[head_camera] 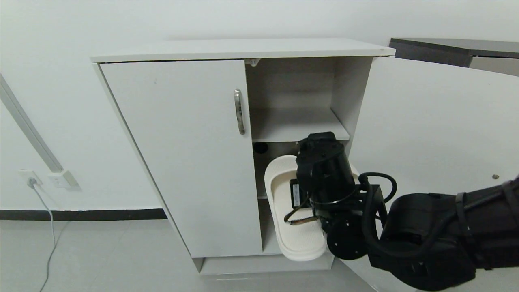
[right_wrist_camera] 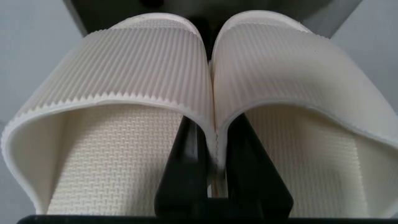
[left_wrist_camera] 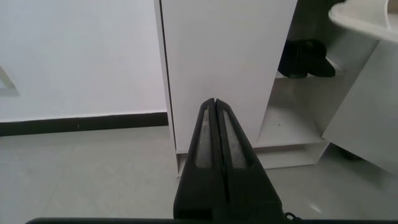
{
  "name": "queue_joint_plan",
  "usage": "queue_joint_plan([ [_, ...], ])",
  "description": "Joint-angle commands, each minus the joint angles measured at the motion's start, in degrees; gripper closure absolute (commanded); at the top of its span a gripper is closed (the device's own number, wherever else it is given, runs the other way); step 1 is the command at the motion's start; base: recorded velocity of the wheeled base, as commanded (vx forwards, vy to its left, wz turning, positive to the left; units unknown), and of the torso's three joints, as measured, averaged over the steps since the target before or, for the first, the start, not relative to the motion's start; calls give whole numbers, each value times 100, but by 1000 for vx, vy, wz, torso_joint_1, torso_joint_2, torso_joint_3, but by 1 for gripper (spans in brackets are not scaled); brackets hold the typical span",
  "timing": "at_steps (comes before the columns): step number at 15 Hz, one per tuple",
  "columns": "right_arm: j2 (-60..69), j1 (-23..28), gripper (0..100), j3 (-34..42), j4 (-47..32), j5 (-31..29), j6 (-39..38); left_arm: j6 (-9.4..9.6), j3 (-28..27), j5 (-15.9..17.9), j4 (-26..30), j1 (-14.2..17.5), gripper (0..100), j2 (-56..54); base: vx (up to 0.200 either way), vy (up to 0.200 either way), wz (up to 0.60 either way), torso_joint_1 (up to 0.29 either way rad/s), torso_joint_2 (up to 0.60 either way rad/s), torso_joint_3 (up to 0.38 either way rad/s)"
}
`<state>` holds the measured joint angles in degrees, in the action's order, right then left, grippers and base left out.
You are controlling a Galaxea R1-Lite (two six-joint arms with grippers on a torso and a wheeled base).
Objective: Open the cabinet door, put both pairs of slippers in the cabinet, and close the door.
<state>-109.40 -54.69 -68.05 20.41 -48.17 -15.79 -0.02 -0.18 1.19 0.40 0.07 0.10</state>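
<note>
Right now we hold the cream slippers (right_wrist_camera: pixel 124 93) in the right gripper (right_wrist_camera: pixel 216 171), whose fingers (right_wrist_camera: pixel 186 174) are pressed together on the inner strap edges of both, pinching the pair side by side. In the head view the pair hangs off the floor at the white cabinet's (head_camera: pixel 243 48) open right half. Their toes point up toward the underside of the upper shelf (head_camera: pixel 296 125), and their heels hang low in front of the bottom compartment. We cannot tell whether any part of them is past the cabinet's front edge.

The right door (head_camera: pixel 425 129) is swung wide open. The left door (head_camera: pixel 182 154), with its metal handle (head_camera: pixel 239 111), is closed.

The left gripper (left_wrist_camera: pixel 215 109) has its fingers fully together with nothing between them. It sits low over the grey floor (left_wrist_camera: pixel 93 174), facing the closed left door.

A dark pair of slippers (left_wrist_camera: pixel 305 57) sits inside on a middle shelf. A wall socket (head_camera: pixel 30 178) with a cable (head_camera: pixel 50 227) is on the wall to the cabinet's left.
</note>
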Motion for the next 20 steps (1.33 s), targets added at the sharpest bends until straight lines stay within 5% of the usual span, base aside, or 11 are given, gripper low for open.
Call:
queue_joint_plan([
  [1,-20,28,100,-666,-274,-123,58,-6,1,4,4,1,100,8,0,0,0,0,0,0],
  [12,-284,318,100,-1220,-336,-114,357,2,1,-5,-5,1,100,-1,0,0,0,0,0,0],
  [20,-257,310,100,-1211,-353,-123,366,11,1,-5,4,1,100,-1,200,0,0,2,4,3],
])
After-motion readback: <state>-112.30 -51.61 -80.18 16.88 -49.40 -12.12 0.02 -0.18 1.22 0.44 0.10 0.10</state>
